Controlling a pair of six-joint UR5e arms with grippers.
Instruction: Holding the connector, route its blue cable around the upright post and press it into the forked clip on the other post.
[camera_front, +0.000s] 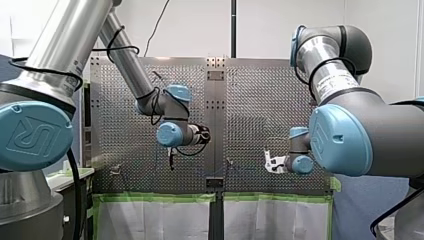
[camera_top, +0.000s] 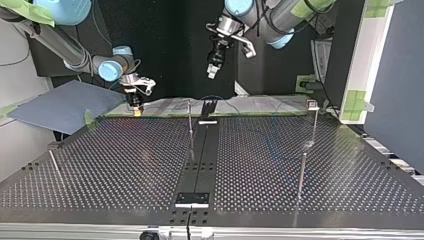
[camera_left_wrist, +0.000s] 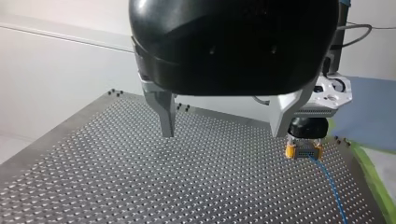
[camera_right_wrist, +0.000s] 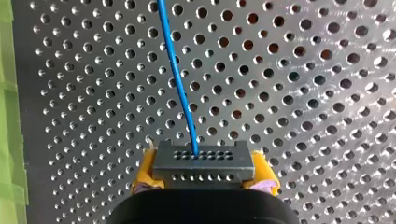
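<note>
At the tabletop (camera_right_wrist: 303, 93) edge, right jaws clench the connector (camera_right_wrist: 203, 161) (yellow pads (camera_right_wrist: 144, 175) flanking it), so its blue cable (camera_right_wrist: 175, 70) trails free for routing; left jaws hang released, clear of the work.

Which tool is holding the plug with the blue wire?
My right tool, with yellow pads, grips the connector; my left tool is open and empty.

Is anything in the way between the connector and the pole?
No, nothing visible. My right gripper holds the connector by the far edge in the top view; only bare perforated table lies between it and the nearest upright post.
</note>
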